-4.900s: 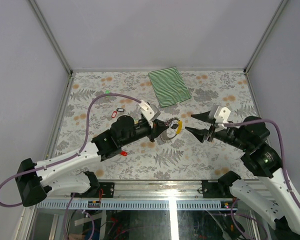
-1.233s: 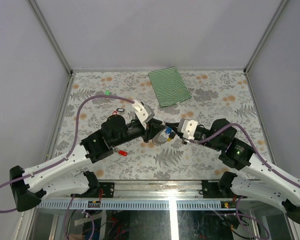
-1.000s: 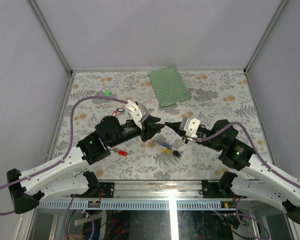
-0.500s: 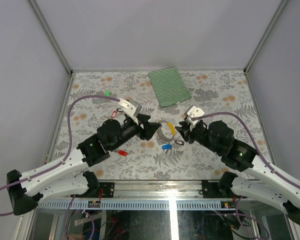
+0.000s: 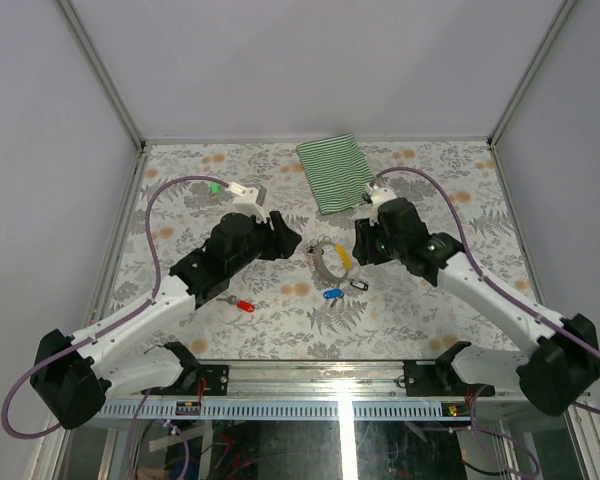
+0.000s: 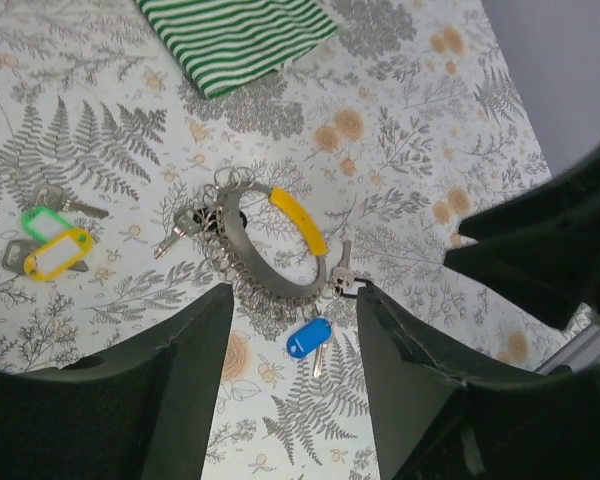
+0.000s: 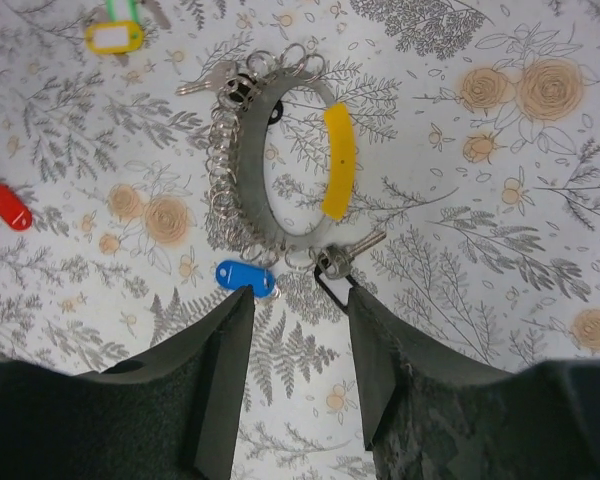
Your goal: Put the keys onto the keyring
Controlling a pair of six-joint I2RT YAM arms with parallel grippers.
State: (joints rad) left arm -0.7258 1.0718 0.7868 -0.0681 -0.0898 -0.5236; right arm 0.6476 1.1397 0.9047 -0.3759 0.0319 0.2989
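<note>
Both left gripper (image 6: 295, 300) and right gripper (image 7: 300, 295) hang parted, empty, above the keyring (image 6: 232, 245) (blue key (image 6: 308, 338) just beside it), so you're between keys: next, steady the ring, grasp a loose key.

Table (image 5: 430, 165), fern-and-flower printed top. Lying on it:
- green-striped folded cloth (image 5: 339, 173), far middle
- keyring (image 5: 327, 262), a grey band with a yellow section and many small rings, centre
- blue-tagged key (image 5: 332, 294), just beside the band
- black-tagged key (image 5: 358, 284), just beside the band's end
- red-tagged key (image 5: 244, 305), near left, well apart
- green-tagged key (image 6: 40, 222) and yellow-tagged key (image 6: 55, 253), touching each other, far left
</note>
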